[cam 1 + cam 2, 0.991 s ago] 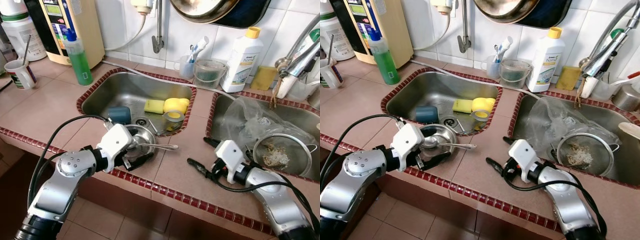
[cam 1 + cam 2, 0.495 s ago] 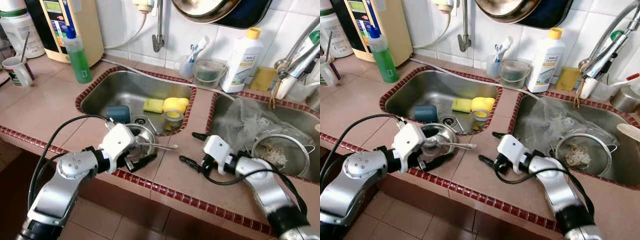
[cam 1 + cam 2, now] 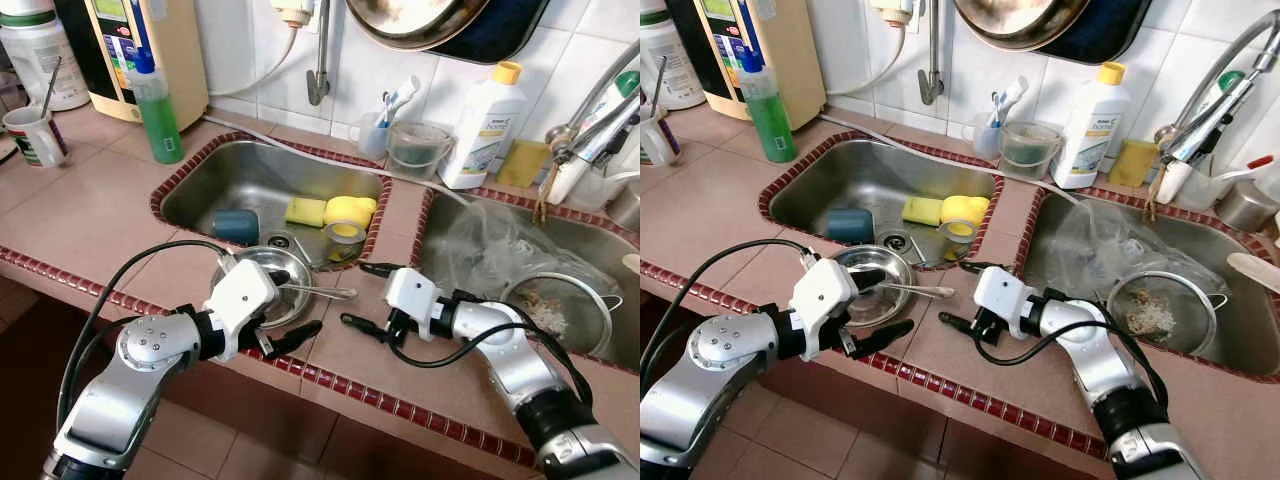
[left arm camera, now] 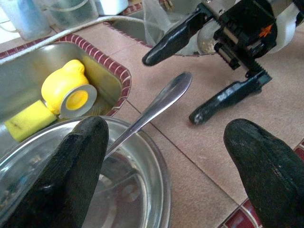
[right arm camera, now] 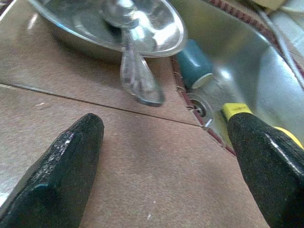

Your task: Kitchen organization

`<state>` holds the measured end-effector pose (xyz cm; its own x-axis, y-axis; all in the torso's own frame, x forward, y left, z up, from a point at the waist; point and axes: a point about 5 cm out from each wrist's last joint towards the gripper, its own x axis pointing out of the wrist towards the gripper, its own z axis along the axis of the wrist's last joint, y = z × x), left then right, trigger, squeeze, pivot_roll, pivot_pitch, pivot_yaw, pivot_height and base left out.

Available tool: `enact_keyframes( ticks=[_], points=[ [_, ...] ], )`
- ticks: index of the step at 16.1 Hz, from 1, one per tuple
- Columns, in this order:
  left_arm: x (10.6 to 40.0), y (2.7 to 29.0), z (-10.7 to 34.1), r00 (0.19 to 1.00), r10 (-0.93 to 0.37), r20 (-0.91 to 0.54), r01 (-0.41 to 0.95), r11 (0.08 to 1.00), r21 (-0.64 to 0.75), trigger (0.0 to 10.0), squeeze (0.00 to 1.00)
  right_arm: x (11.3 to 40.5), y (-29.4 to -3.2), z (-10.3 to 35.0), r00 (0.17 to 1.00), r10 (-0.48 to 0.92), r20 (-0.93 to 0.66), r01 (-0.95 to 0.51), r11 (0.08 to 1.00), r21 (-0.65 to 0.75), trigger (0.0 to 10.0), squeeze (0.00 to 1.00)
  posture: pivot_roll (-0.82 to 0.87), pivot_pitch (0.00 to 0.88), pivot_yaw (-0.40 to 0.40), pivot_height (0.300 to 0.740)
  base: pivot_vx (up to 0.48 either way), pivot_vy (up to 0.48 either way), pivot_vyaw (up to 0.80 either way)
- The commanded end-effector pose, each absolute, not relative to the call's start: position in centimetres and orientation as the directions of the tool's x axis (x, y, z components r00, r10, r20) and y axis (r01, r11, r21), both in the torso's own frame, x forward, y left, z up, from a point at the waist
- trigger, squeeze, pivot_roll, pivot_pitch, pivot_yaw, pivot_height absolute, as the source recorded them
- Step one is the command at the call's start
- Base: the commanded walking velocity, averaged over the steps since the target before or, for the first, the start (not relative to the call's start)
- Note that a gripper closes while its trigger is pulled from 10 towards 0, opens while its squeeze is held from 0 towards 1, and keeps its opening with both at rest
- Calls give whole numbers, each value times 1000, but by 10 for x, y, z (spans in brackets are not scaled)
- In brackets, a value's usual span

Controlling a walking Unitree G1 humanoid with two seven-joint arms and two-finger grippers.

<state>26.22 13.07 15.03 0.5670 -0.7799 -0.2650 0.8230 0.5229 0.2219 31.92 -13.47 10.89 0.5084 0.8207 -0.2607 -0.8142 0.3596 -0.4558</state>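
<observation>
Your steel bowl sits on the tabletop at the front edge of the left sink, with a spoon resting in it, handle pointing toward the right hand. Your left hand is spread open straddling the bowl's near rim. Your right hand, also open, hovers just beyond the spoon's handle tip.

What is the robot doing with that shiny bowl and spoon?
The robot stands at a tiled kitchen counter with two sinks. Its left gripper is open around the rim of a steel bowl at the counter edge, one finger above the bowl. A spoon rests in the bowl, its handle sticking out. The right gripper is open, just beyond the handle's tip, not touching it.
</observation>
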Motion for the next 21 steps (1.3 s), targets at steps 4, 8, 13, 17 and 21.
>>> enact_keyframes(
  ticks=[4, 8, 13, 17, 21],
  points=[
    [256, 127, 151, 555, -786, -272, 831, 512, 218, 10000, 0, 325, -130, 113, 472, 836, -280, -822, 303, -482, 510, 0, -71, 49, -72, 740, 0, 0, 0],
    [250, 125, 150, 535, -796, -283, 845, 494, 207, 10000, 0, 332, -127, 118, 457, 843, -284, -819, 274, -504, 0, 0, -66, 52, -72, 740, 0, 0, 0],
    [248, 125, 152, 539, -792, -288, 842, 499, 203, 10000, 0, 339, -128, 124, 460, 841, -285, -811, 267, -521, 0, 0, -59, 55, -77, 740, 0, 0, 0],
    [248, 125, 152, 546, -787, -286, 837, 508, 201, 10000, 0, 339, -126, 125, 439, 849, -292, -815, 240, -527, 2667, 0, -54, 59, -87, 740, 0, 0, 0],
    [247, 126, 152, 556, -781, -284, 831, 519, 200, 10000, 0, 341, -124, 127, 425, 854, -301, -814, 215, -539, 10000, 0, -49, 62, -95, 740, 0, 0, 0]
  ],
)
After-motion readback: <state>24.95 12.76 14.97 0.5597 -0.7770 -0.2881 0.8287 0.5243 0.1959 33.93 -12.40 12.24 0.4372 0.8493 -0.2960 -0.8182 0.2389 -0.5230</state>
